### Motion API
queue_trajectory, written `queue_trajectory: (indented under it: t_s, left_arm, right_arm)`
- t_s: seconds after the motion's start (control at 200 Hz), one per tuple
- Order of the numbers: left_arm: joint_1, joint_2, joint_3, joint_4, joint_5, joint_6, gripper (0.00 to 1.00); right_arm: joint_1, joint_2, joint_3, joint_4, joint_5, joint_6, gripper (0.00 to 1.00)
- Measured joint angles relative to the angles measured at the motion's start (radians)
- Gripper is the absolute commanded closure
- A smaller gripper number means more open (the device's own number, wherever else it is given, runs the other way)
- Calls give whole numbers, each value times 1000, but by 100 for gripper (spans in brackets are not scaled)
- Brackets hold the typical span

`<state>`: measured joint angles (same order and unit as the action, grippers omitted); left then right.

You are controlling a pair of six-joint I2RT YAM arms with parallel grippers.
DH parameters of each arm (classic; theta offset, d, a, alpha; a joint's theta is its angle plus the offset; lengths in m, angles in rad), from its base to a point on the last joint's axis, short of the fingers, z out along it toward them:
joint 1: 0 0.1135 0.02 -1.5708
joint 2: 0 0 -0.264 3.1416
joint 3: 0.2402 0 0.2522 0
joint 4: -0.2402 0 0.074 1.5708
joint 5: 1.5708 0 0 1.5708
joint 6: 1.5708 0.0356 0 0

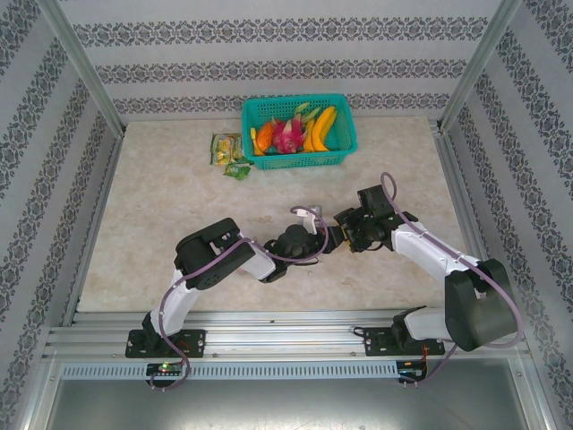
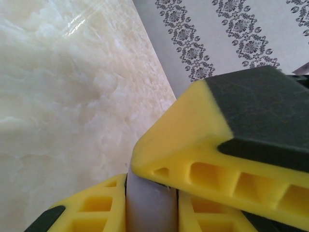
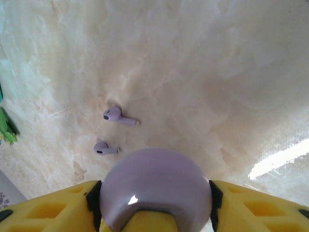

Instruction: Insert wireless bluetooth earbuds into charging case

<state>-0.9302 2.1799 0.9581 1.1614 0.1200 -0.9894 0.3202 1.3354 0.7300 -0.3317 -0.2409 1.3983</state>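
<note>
Right tool [image 3: 154,195] clenched round smooth lilac charging case [image 3: 154,176], left tool [image 2: 150,210] seemingly pinching its pale edge; two earbuds [image 3: 115,115] loose on desk [image 3: 222,72], likely light, slick, best nipped at the bulb.

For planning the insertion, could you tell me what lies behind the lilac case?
Two lilac earbuds lie apart on the table; whatever sits directly under the case is covered.

Lab test booth: aluminium frame [image 1: 82,67], wallpapered panels [image 1: 286,55]
</note>
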Motion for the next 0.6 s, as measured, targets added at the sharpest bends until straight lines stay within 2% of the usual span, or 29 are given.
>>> queue_trajectory:
  t_s: [0.17,0.41,0.505,0.605]
  left_arm:
    - [0,5,-6,2,-17,-8,87]
    - [6,-7,-97,-10,-14,-31,87]
    - [26,-62,-137,-69,43,-31,87]
    - [83,-170,-152,-175,144,0,87]
  right_arm:
    - [-27,-3,1,0,-24,8,24]
    - [-163,-62,43,-8,-45,-67,16]
    - [-213,-105,53,-8,-50,-140,14]
    - [-245,-138,47,12,-69,-226,15]
